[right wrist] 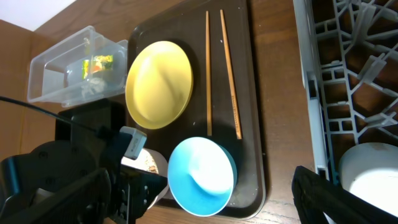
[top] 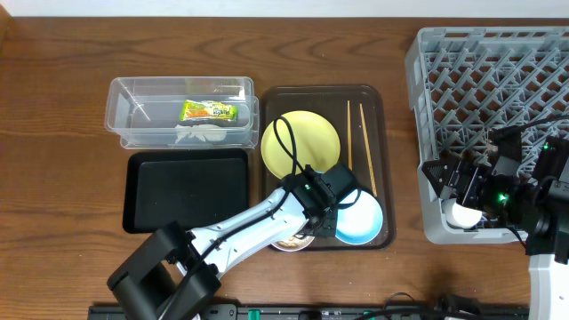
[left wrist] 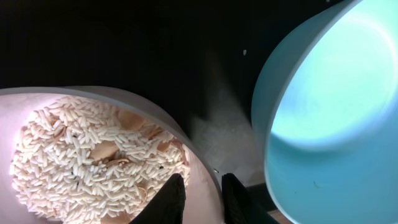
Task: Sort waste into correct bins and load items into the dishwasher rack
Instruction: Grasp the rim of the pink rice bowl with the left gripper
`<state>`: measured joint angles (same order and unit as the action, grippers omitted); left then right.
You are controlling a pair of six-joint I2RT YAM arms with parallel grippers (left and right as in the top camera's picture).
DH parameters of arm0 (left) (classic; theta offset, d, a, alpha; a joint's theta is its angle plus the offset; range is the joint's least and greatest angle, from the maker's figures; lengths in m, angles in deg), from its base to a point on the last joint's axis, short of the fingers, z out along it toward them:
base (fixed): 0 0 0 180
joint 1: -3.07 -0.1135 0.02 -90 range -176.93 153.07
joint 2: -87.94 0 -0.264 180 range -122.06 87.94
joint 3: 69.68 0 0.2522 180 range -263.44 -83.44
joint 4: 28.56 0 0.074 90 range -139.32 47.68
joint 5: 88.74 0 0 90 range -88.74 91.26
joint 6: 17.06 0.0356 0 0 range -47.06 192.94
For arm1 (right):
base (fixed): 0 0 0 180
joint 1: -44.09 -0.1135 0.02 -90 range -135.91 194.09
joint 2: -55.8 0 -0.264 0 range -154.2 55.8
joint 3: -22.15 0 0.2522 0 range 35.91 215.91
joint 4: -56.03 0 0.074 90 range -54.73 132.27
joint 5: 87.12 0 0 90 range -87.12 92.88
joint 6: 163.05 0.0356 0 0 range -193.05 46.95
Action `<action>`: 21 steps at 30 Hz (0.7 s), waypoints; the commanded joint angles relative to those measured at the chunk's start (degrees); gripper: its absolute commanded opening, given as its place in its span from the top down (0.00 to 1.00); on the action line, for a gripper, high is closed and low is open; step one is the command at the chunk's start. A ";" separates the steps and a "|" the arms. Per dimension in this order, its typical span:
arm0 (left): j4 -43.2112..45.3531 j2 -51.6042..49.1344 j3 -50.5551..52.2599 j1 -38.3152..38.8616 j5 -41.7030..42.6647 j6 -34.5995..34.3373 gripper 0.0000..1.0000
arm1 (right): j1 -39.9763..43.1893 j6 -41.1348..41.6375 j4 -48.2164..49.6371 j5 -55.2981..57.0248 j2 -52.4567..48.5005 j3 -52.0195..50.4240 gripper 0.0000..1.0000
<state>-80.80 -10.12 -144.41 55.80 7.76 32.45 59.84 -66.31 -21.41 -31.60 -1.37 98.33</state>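
My left gripper (top: 311,216) (left wrist: 200,180) is shut on the rim of a white bowl (top: 289,242) (left wrist: 124,98), one finger inside and one outside. The bowl holds rice scraps (left wrist: 81,149) with brownish bits. Right beside it stands the light-blue bowl (top: 360,219) (left wrist: 329,99) (right wrist: 202,177). The yellow-green plate (top: 300,142) (right wrist: 158,84) and two chopsticks (top: 354,133) (right wrist: 227,81) lie on the brown tray (top: 380,116). My right gripper (top: 447,191) (right wrist: 199,180) hangs open and empty at the grey rack's (top: 498,80) front left corner, next to a white round dish (top: 464,214) (right wrist: 373,171).
The clear tub (top: 142,111) at the back left holds the green-and-orange wrapper (top: 209,111) and a white tissue (top: 197,133). The flat black tray (top: 187,188) lies in front of it. My left arm reaches diagonally from the table's front edge.
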 commanded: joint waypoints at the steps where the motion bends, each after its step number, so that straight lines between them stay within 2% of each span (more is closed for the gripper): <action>1: 0.11 -0.85 0.74 0.13 -0.09 0.20 0.76 | -0.46 0.07 -0.17 -0.04 0.17 0.57 0.09; 3: 0.46 -1.33 0.74 0.13 -0.07 0.48 0.79 | -0.46 0.07 -0.17 -0.04 0.17 0.57 0.09; 9: 0.92 -3.13 0.74 0.13 0.61 0.79 0.80 | -0.46 0.07 -0.17 -0.04 0.17 0.57 0.09; 14: 1.09 -3.17 0.74 0.11 0.61 0.79 0.94 | -0.46 0.07 -0.20 -0.04 0.17 0.57 0.09; 21: -2.73 -2.62 -2.91 0.11 0.57 2.34 0.94 | -0.46 0.04 -0.17 -0.02 0.17 0.57 0.09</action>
<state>-82.59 -12.39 -145.52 55.86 7.78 32.95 59.84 -66.31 -21.41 -31.60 -1.37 98.33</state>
